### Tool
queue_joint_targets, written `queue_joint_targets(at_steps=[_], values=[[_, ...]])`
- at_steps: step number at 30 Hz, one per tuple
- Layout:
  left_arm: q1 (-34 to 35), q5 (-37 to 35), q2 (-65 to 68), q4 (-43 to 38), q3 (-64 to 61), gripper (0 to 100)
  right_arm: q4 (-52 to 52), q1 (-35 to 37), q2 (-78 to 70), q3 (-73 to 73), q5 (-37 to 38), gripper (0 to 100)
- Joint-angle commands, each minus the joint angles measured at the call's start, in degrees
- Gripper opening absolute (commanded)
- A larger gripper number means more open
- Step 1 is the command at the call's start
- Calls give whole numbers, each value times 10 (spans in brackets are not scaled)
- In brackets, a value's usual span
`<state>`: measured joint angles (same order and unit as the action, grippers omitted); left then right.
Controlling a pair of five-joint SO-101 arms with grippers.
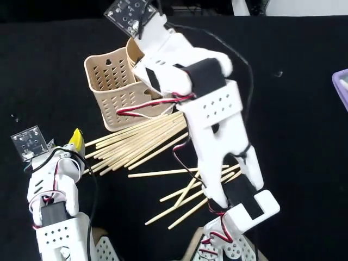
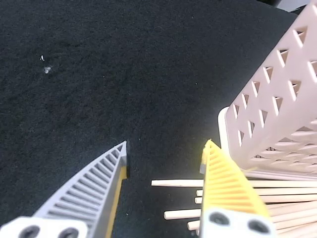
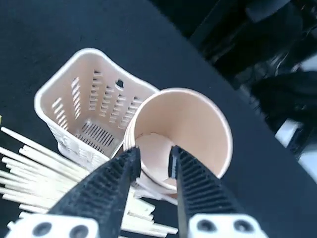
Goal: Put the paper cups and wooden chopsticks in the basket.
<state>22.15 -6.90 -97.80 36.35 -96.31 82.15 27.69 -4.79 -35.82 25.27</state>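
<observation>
The right gripper [image 3: 153, 161] pinches the wall of the stacked paper cups [image 3: 198, 124], which are held just beside the rim of the basket [image 3: 64, 74], not over its mouth. The left gripper [image 2: 166, 146] hangs spread and empty by the wooden chopsticks [image 2: 233, 183] fanned at the basket's foot. Let go here, the thin, smooth-walled cups would likely fall outside or tip the light, slotted plastic basket. The slim round sticks could roll on the black cloth [image 1: 293, 109].

The black tabletop [image 1: 293, 109] carries the basket [image 1: 109, 81] at eleven o'clock, with wooden chopsticks [image 1: 141, 144] strewn from its foot toward six.
</observation>
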Motion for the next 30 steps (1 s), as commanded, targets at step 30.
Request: queue_joint_targets(at_steps=[30], values=[[4,5,-5,2,-14,238,-133,-4,82,145,-12,103]])
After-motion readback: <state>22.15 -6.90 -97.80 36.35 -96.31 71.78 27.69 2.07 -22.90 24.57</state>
